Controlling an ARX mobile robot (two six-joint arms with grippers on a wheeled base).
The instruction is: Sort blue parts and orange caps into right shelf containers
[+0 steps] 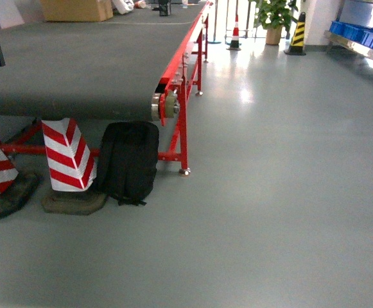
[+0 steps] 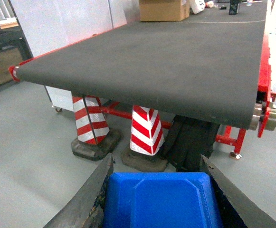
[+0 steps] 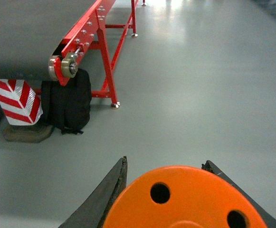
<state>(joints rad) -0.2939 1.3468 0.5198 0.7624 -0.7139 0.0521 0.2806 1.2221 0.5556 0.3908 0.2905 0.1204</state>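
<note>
Right tool (image 3: 164, 190) gripping orange cap (image 3: 185, 199), fingers hugging both sides. Left tool (image 2: 159, 194) gripping blue part (image 2: 161, 202) likewise. Conveyor belt (image 1: 77, 58) lying ahead on left, red frame (image 1: 183, 96) edging it, black backpack (image 1: 130, 160) and striped cones (image 1: 67, 154) sitting beneath. Blue containers (image 1: 359, 33) waiting on right shelf (image 1: 356, 46), far right.

Bright, even indoor light; white glare patches lie on the glossy grey floor (image 1: 282, 192) toward the far end of the head view. Deep shadow sits under the dark grey conveyor belt (image 1: 77, 64), and the wrist views' near objects are softly blurred.
</note>
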